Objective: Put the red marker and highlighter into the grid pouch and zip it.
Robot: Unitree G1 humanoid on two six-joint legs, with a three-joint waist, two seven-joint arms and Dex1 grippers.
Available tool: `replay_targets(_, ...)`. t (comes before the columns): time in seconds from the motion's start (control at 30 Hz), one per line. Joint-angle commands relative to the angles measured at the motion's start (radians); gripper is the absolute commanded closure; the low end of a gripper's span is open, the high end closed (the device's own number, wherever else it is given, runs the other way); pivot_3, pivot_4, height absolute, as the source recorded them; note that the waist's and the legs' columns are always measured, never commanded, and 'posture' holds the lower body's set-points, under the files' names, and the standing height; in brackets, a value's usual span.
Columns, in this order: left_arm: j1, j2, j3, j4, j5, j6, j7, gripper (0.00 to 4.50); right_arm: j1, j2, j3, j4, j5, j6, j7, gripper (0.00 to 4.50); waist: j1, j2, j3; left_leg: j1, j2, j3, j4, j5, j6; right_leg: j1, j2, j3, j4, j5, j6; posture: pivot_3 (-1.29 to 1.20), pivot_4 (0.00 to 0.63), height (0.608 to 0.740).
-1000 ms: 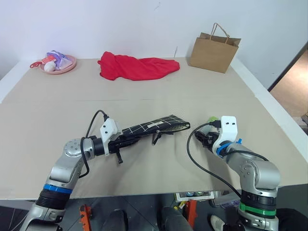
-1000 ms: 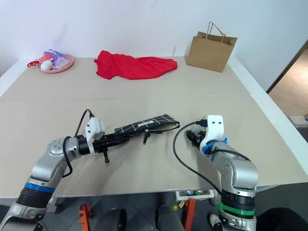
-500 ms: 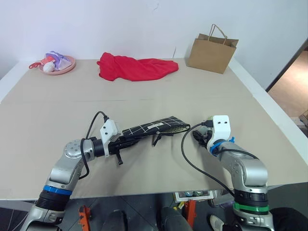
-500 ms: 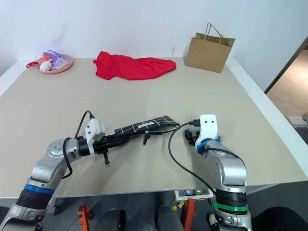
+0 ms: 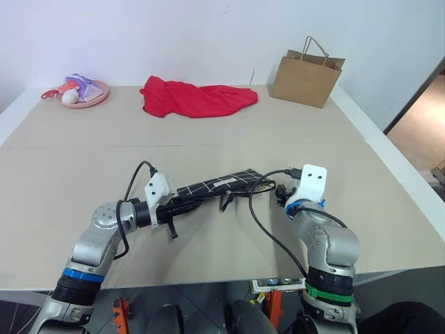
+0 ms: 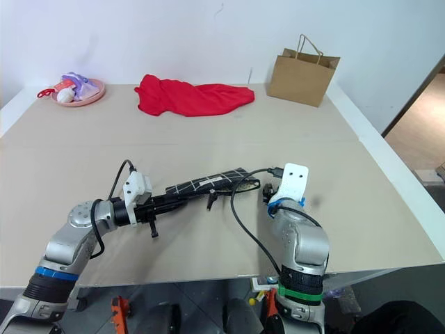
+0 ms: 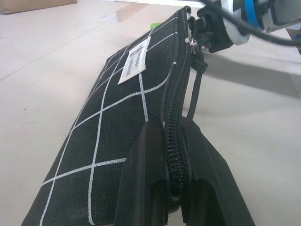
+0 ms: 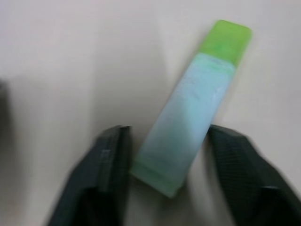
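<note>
The grid pouch (image 5: 215, 184) is held tilted, its zipper edge raised off the table, black with white lines and a small white label (image 7: 134, 66). My left gripper (image 5: 179, 203) is shut on its zipper edge (image 7: 175, 122) at the pouch's left end. My right gripper (image 5: 281, 192) sits just off the pouch's right end, by the zipper pull. It is tilted down and open, a finger on each side of the highlighter (image 8: 190, 106). The highlighter is pale mint with a lime cap and lies on the table, cap pointing away from the gripper. The red marker is out of view.
A red cloth (image 5: 198, 97) lies at the back middle of the table, a brown paper bag (image 5: 307, 69) stands back right, and a pink plate (image 5: 78, 92) with small items sits back left. The table's front edge (image 5: 208, 282) runs just under both arms.
My right gripper has swung left toward the pouch's right end and tipped downward, its fingers narrowing. The left gripper and the pouch have stayed put.
</note>
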Motion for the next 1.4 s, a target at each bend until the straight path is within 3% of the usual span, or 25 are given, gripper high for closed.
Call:
replay_targets(0.03, -0.011, -0.002, 0.008, -0.03, -0.013, -0.005, -0.002, 4.5, 0.056, 0.016, -0.006, 0.067, -0.021, -0.034, -0.021, 2.85, 0.0, -0.003, -0.002, 0.0, 0.0, 0.0, 0.0, 0.0, 0.0, 0.0, 0.0, 0.0, 0.0, 0.0, 0.0, 0.0, 0.15, 0.74)
replay_targets(0.07, -0.01, -0.001, 0.008, -0.031, -0.012, -0.005, -0.002, 4.5, 0.059, 0.014, -0.005, 0.068, -0.022, -0.037, -0.018, 3.27, 0.0, -0.004, -0.002, 0.0, 0.0, 0.0, 0.0, 0.0, 0.0, 0.0, 0.0, 0.0, 0.0, 0.0, 0.0, 0.0, 0.15, 0.74)
replay_targets(0.1, -0.009, -0.001, 0.009, -0.031, -0.013, -0.006, -0.002, 4.5, 0.06, 0.013, -0.006, 0.068, -0.022, -0.041, -0.015, 3.35, 0.0, -0.004, -0.002, 0.001, 0.0, 0.0, 0.0, 0.0, 0.0, 0.0, 0.0, 0.0, 0.0, 0.0, 0.0, 0.0, 0.15, 0.74)
replay_targets(0.27, -0.007, -0.002, 0.009, -0.031, -0.012, -0.007, 0.001, 4.5, 0.015, -0.01, -0.073, 0.061, 0.022, -0.08, 0.011, 3.36, 0.0, -0.004, -0.002, 0.001, 0.0, 0.0, 0.0, 0.0, 0.0, 0.001, 0.0, 0.0, 0.0, 0.0, -0.001, 0.0, 0.15, 0.74)
replay_targets(0.37, -0.007, -0.002, 0.009, -0.031, -0.013, -0.008, -0.001, 4.5, -0.018, -0.116, -0.027, 0.05, 0.033, -0.153, 0.131, 3.36, 0.0, -0.004, -0.002, 0.001, 0.0, 0.001, 0.0, 0.0, 0.0, 0.001, -0.001, 0.0, -0.001, 0.0, -0.001, 0.0, 0.15, 0.74)
replay_targets(0.47, -0.011, -0.002, 0.007, -0.027, -0.013, -0.008, -0.005, 4.5, -0.051, -0.287, 0.027, 0.016, 0.072, -0.276, 0.369, 3.36, 0.0, 0.003, 0.003, 0.0, -0.001, 0.003, 0.0, 0.0, 0.0, 0.0, -0.002, 0.002, -0.002, 0.0, 0.0, 0.0, 0.15, 0.74)
replay_targets(0.53, -0.015, 0.0, 0.008, -0.025, -0.013, -0.007, -0.009, 4.5, -0.033, -0.444, 0.066, -0.04, 0.104, -0.38, 0.585, 3.36, 0.0, 0.01, 0.007, -0.004, -0.003, 0.007, 0.0, 0.0, 0.0, -0.005, -0.003, 0.005, -0.002, 0.001, 0.002, 0.0, 0.15, 0.74)
replay_targets(0.63, -0.018, 0.005, 0.008, -0.022, -0.015, -0.006, -0.016, 4.5, 0.056, -0.702, 0.08, -0.089, 0.143, -0.526, 0.91, 3.36, 0.006, 0.01, 0.008, -0.009, -0.003, 0.007, -0.001, -0.002, 0.003, -0.01, -0.001, 0.006, -0.002, 0.001, 0.01, 0.0, 0.15, 0.74)
replay_targets(0.8, -0.025, 0.004, 0.006, -0.014, -0.015, -0.007, -0.019, 4.5, 0.125, -0.942, 0.018, -0.075, 0.234, -0.605, 1.171, 3.36, 0.006, 0.01, 0.008, -0.01, -0.003, 0.002, 0.0, -0.01, 0.009, -0.008, -0.001, 0.002, -0.003, -0.007, 0.007, 0.0, 0.15, 0.74)
replay_targets(0.97, -0.032, -0.006, 0.003, -0.006, -0.011, -0.012, -0.02, 4.5, 0.134, -1.041, -0.01, -0.124, 0.332, -0.55, 1.286, 3.36, 0.005, 0.01, 0.008, -0.01, -0.003, 0.0, 0.002, -0.011, 0.009, -0.007, -0.001, 0.001, -0.002, -0.007, 0.007, 0.0, 0.15, 0.74)
replay_targets(1.4, -0.038, -0.01, 0.003, -0.002, -0.006, -0.015, -0.022, 4.5, 0.222, -1.08, 0.003, -0.161, 0.359, -0.561, 1.344, 3.36, 0.007, 0.01, 0.008, -0.01, -0.004, 0.0, 0.004, -0.009, 0.006, -0.005, -0.002, 0.001, -0.002, -0.005, 0.009, 0.0, 0.15, 0.74)
